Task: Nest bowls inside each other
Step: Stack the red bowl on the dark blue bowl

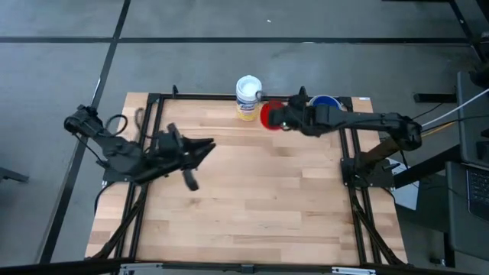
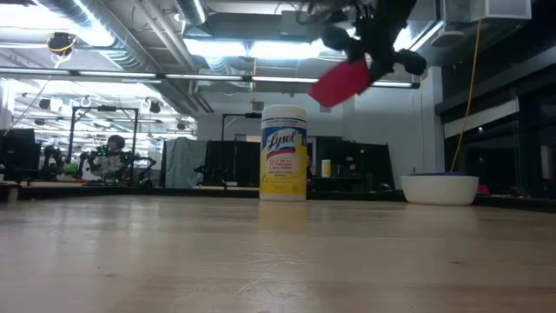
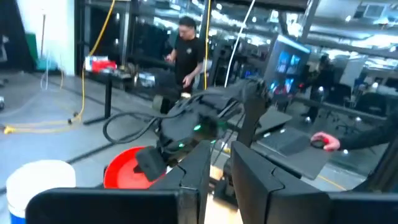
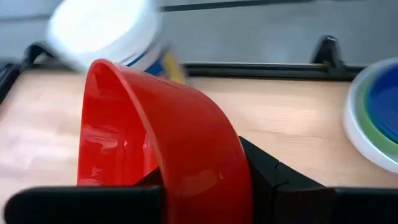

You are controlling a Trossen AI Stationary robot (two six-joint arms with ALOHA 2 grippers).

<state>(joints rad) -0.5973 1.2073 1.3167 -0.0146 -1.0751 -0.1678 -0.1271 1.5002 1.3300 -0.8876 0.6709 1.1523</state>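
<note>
A red bowl [image 1: 267, 114] is in the air near the table's far edge, with my right gripper [image 1: 278, 116] shut on it. In the low view the red bowl [image 2: 340, 83] is tilted, well above the tabletop. Right of it stands a stack of bowls [image 1: 325, 101], blue and green inside white, resting on its base on the wood. My left gripper [image 1: 205, 147] hovers over the table's left half and touches nothing. Its fingers [image 3: 200, 180] stand a narrow gap apart. My right gripper holds the red bowl by its wall at the rim [image 4: 231, 163], one finger inside the bowl and one outside [image 4: 268, 175]. The fingers slant down from the table's right side. The bowl is lifted clear and tilted, its opening turned sideways.
A white canister [image 1: 248, 97] with a yellow and blue label stands on the far edge, just left of the red bowl. The black frame rail [image 1: 199, 95] runs along the table's far edge. People stand in the room beyond the table.
</note>
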